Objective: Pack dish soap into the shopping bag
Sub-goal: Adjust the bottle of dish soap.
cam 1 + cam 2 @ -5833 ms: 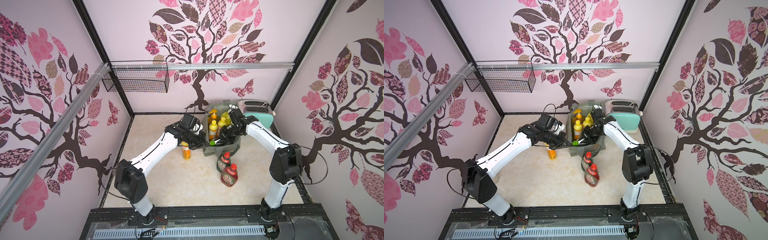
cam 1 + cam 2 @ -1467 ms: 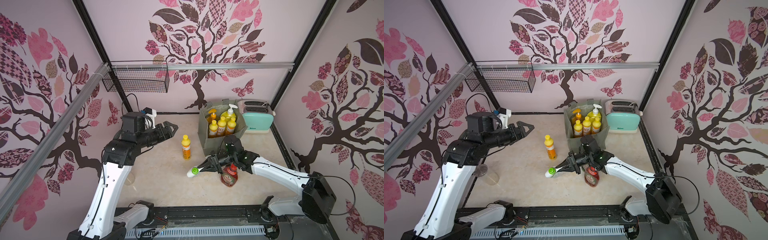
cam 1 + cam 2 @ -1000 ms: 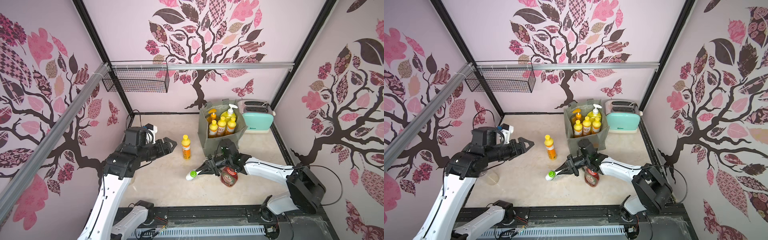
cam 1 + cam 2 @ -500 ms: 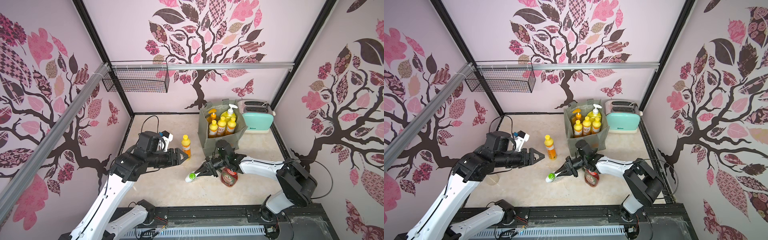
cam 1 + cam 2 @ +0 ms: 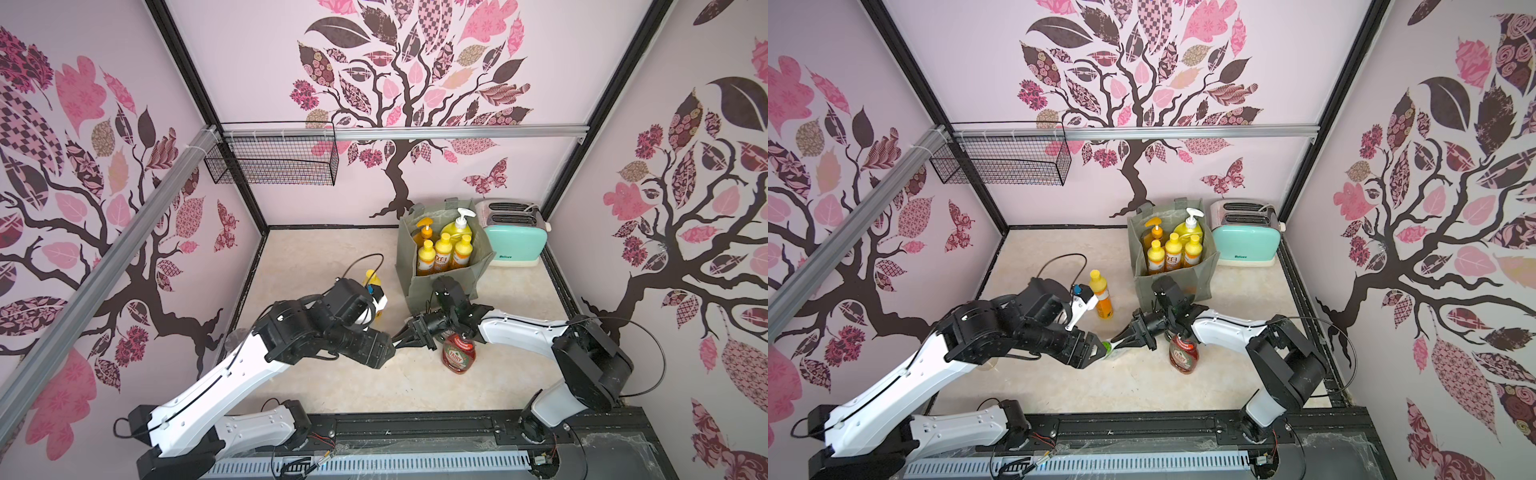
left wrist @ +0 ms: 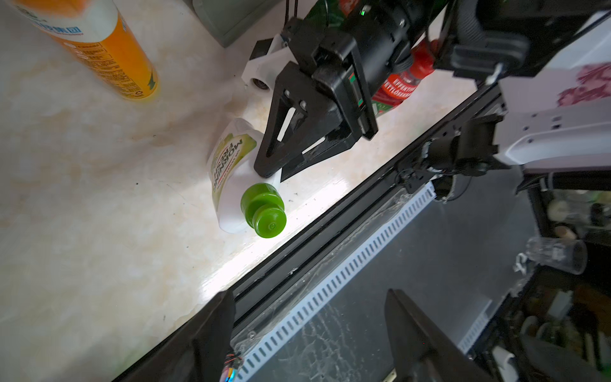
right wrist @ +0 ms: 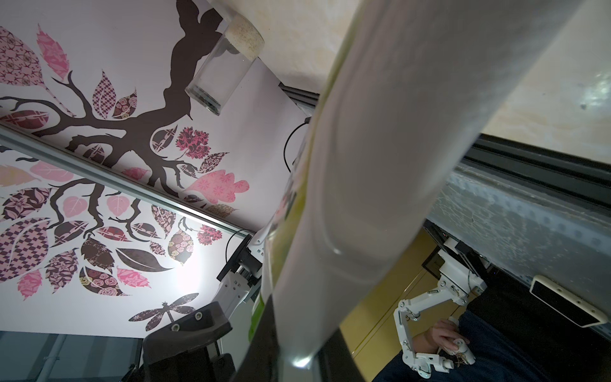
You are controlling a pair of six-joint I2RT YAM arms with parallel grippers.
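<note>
Gaping empty, left gripper [image 5: 1094,354] faces the green cap [image 6: 264,211] | right gripper [image 6: 274,172] clenched on white bottle [image 6: 228,165], roughly upright low over the table [image 5: 1142,386] | likely light, stiff, slick: grip the waist | beyond: red Fairy [image 5: 1183,353], orange bottle [image 5: 1104,305] standing; shopping bag [image 5: 1200,282] holds five bottles.

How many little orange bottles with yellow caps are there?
4. The first bottle, second bottle and third bottle stand in a row inside the shopping bag; the fourth bottle stands on the table. More may be hidden.
</note>
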